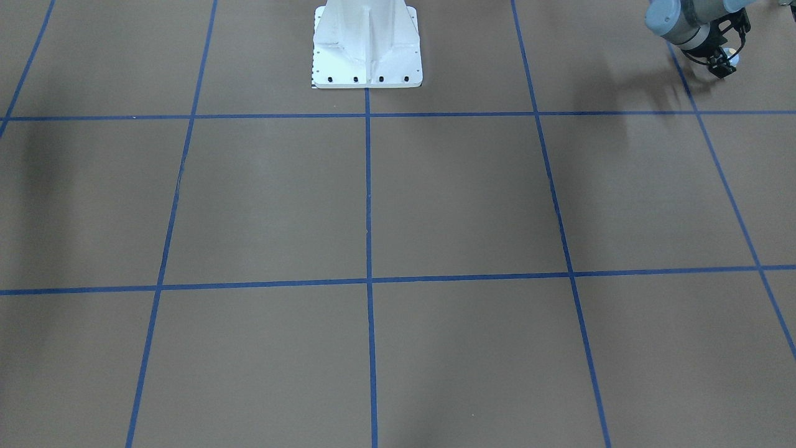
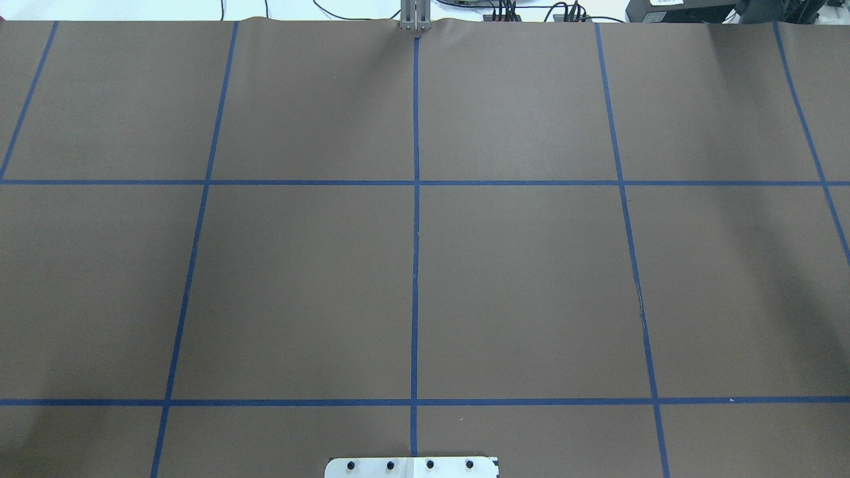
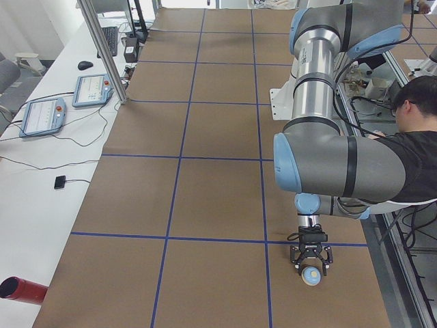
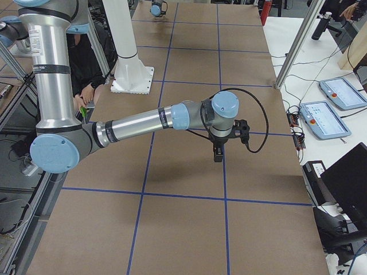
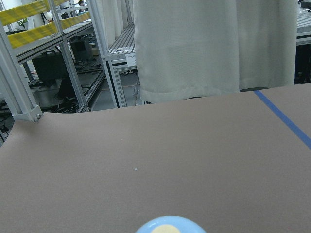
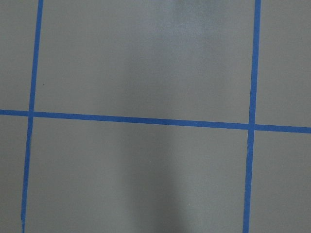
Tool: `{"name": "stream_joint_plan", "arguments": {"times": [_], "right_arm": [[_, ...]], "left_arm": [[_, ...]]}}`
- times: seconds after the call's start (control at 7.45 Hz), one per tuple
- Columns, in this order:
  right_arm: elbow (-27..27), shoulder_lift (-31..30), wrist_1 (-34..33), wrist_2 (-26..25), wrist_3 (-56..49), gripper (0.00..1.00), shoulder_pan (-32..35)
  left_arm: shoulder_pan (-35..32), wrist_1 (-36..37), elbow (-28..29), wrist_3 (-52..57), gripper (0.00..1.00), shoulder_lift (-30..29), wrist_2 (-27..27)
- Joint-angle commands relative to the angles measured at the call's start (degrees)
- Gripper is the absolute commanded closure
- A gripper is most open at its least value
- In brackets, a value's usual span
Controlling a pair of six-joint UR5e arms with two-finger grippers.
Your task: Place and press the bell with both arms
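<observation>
Left pincer (image 3: 311, 266) open around the bell (image 3: 311, 276), held low over the brown table (image 3: 205, 205) near its left end, right pincer (image 4: 218, 156) pointing down by a blue tape line (image 4: 224, 177), clenched or released I cannot tell, a person (image 3: 410, 150) seated beyond the left arm.

Matt brown paper over the surface (image 2: 299, 285), smooth blue tape lines (image 2: 416, 265), glossy white painted metal pedestal (image 1: 367, 43), left arm (image 3: 319, 89) of satin silver metal with smooth light-blue plastic caps, smooth-shelled bell (image 3: 311, 275), pale woven cloth curtain (image 5: 214, 48) at 12 o'clock.

Opposed front, overhead views; shared table (image 1: 460, 199)
</observation>
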Motion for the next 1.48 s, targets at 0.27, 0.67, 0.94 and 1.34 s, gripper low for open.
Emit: {"name": "stream_joint_plan", "arguments": {"times": [0.27,0.67,0.94,1.34], "right_arm": [[0.1,0.5,-0.3,0.1,0.1,0.00,0.0],[0.1,0.9,-0.4,0.1,0.2,0.00,0.0],[0.1,0.9,-0.4,0.1,0.3,0.00,0.0],[0.0,1.3,-0.4,0.0,0.3,0.00,0.0]], "left_arm": [[2.0,-0.4,0.3,-1.7,1.00,0.8,-0.1],[3.4,-0.2,-6.6,-1.4,1.00,7.9,-3.6],[3.8,0.1,-17.4,-1.3,1.00,14.3,-3.8],[6.0,0.4,-25.4,-0.7,1.00,14.9,-10.4]]}}
